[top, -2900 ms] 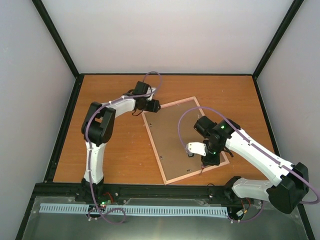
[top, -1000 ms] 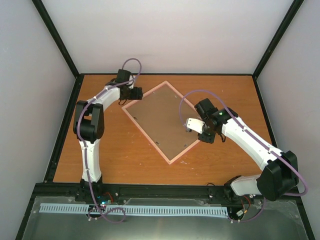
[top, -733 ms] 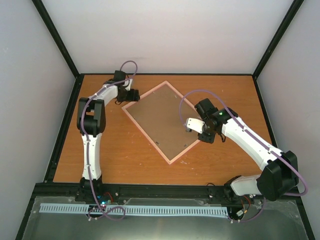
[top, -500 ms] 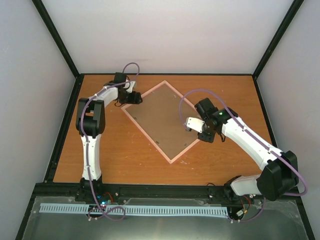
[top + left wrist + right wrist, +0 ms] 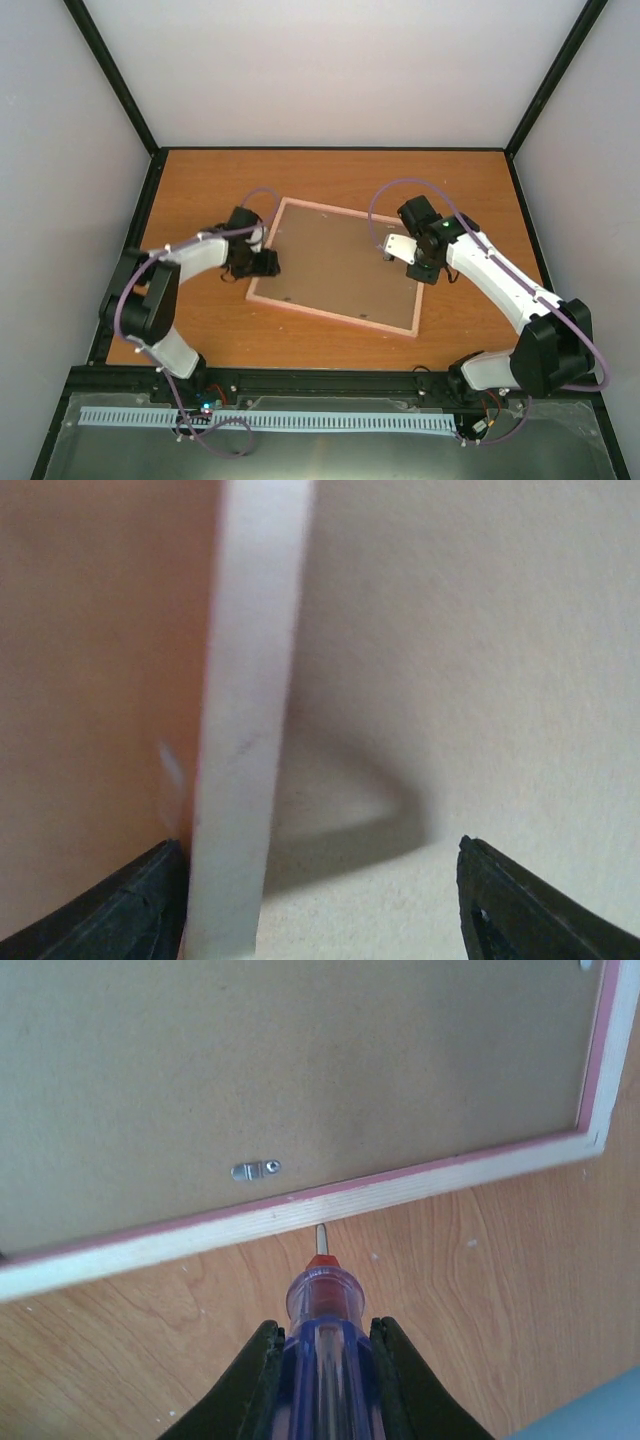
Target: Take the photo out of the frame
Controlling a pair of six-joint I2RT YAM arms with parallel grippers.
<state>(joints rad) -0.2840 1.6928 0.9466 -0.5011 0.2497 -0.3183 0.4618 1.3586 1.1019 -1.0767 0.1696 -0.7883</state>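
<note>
The frame (image 5: 335, 265) lies back-up in the middle of the table (image 5: 200, 180), brown board showing. The left gripper (image 5: 265, 263) sits at the frame's left edge with its fingers (image 5: 110, 920) spread apart. The pale rim (image 5: 250, 680) stands between them, seemingly against the finger at lower left of a blurred close-up. At the right edge, the right gripper (image 5: 320, 1360) is clenched on a screwdriver (image 5: 322, 1305), its tip at the rim's outer edge just below a metal clip (image 5: 255, 1170).

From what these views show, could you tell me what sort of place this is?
Likely a lab robot cell: plain grey walls and black corner struts enclose a wooden table where the frame lies.
</note>
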